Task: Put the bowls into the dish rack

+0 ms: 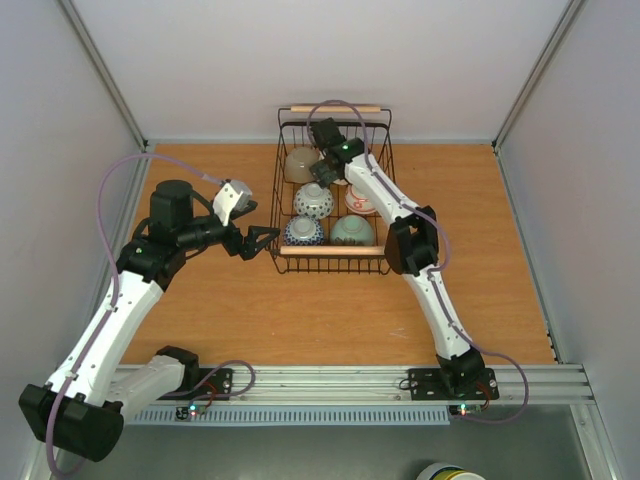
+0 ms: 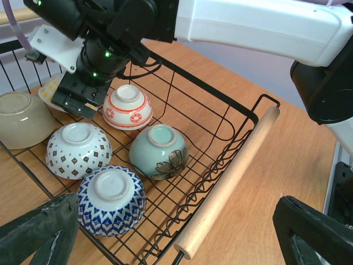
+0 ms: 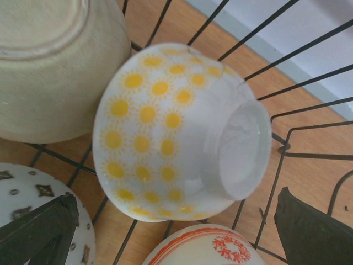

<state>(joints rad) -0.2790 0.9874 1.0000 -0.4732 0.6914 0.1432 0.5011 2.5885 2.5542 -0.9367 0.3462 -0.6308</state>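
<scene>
The black wire dish rack (image 1: 384,150) stands at the back centre with several bowls upside down in it: beige (image 1: 300,163), white with diamonds (image 1: 313,201), blue patterned (image 1: 304,231), pale green (image 1: 352,230) and red-banded (image 1: 362,203). My right gripper (image 1: 322,172) is open inside the rack. In the right wrist view, my right gripper (image 3: 176,232) hangs over a tilted white bowl with yellow suns (image 3: 165,132), fingers (image 3: 38,226) apart from it. My left gripper (image 1: 262,240) is open and empty beside the rack's near left corner.
The rack's near wooden handle (image 2: 231,179) lies beyond my left gripper's fingers (image 2: 38,232) in the left wrist view. A second wooden handle (image 1: 335,108) runs along the rack's far side. Grey walls close in the orange table (image 1: 470,250) on three sides.
</scene>
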